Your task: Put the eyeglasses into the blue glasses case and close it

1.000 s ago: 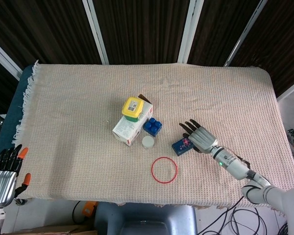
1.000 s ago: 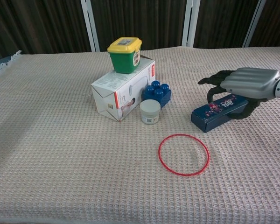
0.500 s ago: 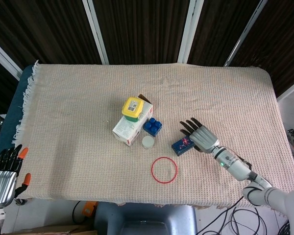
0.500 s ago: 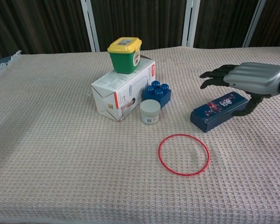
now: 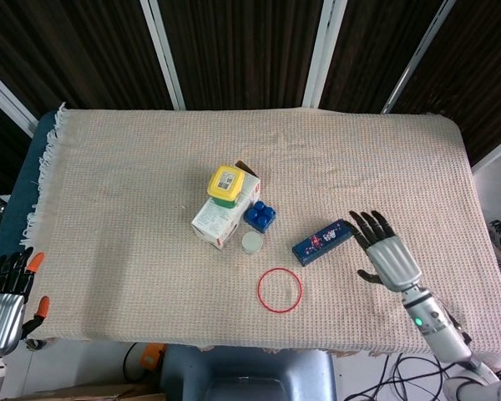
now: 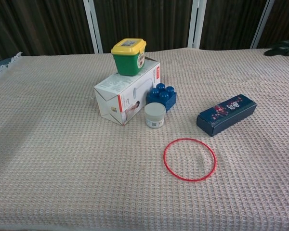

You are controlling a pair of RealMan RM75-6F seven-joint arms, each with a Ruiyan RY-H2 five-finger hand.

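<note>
The blue glasses case (image 5: pixel 323 241) (image 6: pixel 226 114) lies closed on the cloth, right of the middle, with a floral print on its lid. No eyeglasses show in either view. My right hand (image 5: pixel 387 253) hovers to the right of the case, apart from it, fingers spread and holding nothing; in the chest view only its dark fingertips (image 6: pixel 283 48) show at the right edge. My left hand (image 5: pixel 2 294) hangs beside the table's left front corner, off the cloth, fingers apart and empty.
A white carton (image 5: pixel 220 219) carries a green tub with a yellow lid (image 5: pixel 226 185). A blue toy brick (image 5: pixel 260 215) and a small white jar (image 5: pixel 252 242) sit beside it. A red ring (image 5: pixel 280 290) lies flat in front of the case.
My right hand has lifted off the blue case and drawn back to the right and toward the front edge. The case now lies uncovered. The left hand has barely moved.
</note>
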